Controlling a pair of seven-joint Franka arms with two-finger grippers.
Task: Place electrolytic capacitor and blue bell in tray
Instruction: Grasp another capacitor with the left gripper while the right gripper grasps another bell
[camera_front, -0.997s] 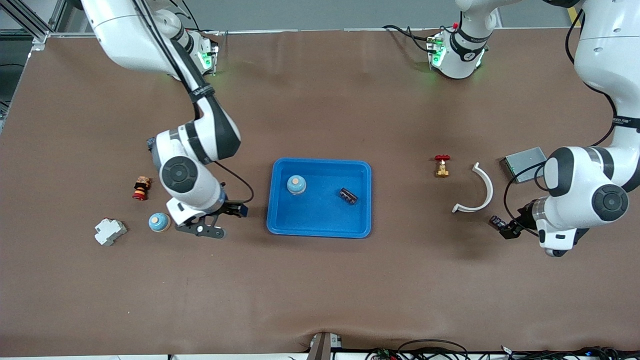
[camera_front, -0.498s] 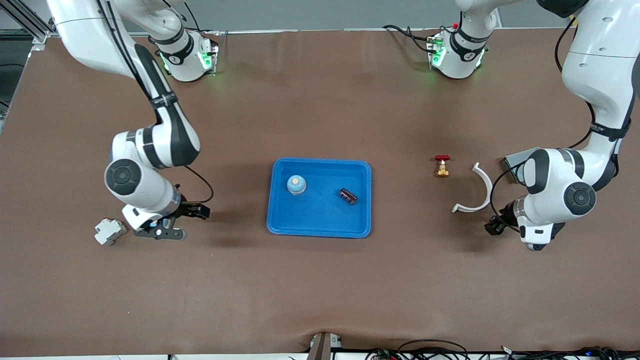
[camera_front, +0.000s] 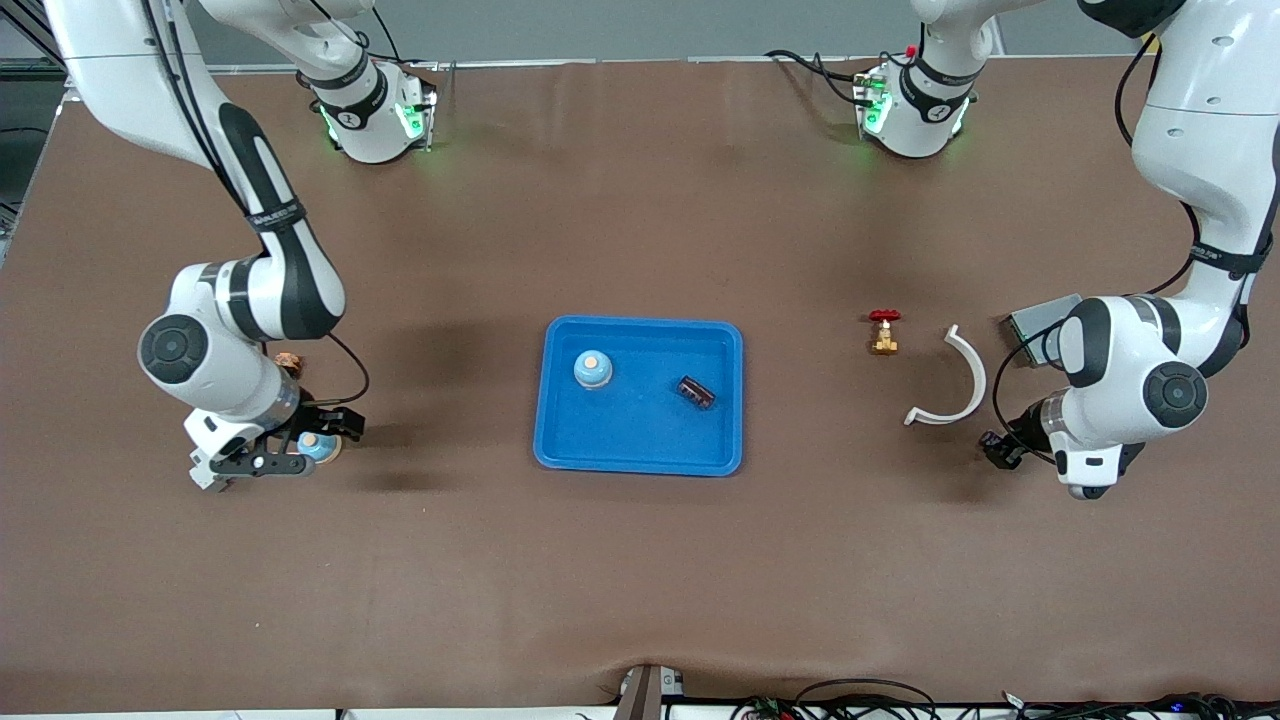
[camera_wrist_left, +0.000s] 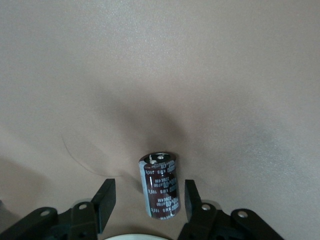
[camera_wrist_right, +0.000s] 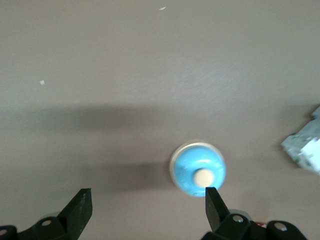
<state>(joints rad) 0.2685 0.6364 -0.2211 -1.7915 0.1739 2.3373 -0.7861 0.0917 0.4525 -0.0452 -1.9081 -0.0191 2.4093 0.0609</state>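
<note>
The blue tray (camera_front: 640, 455) lies mid-table and holds one blue bell (camera_front: 593, 369) and one dark electrolytic capacitor (camera_front: 697, 391). A second blue bell (camera_front: 318, 446) stands on the table toward the right arm's end. My right gripper (camera_front: 285, 458) hangs low over it and is open wide. In the right wrist view that bell (camera_wrist_right: 198, 170) sits close to one fingertip of the right gripper (camera_wrist_right: 146, 195). A second capacitor (camera_wrist_left: 161, 184) lies between the fingers of my left gripper (camera_wrist_left: 148, 187), with a gap on each side. The left gripper (camera_front: 1000, 447) is low at the left arm's end.
A brass valve with a red handle (camera_front: 883, 333), a white curved piece (camera_front: 960, 380) and a grey box (camera_front: 1035, 320) lie near the left arm. A white part (camera_wrist_right: 305, 147) lies beside the second bell, and a red-and-wood stack (camera_front: 288, 360) shows under the right arm.
The right arm has swung away from the tray toward its own end of the table, coming over the second bell. The left gripper's fingers have narrowed around the capacitor on the table.
</note>
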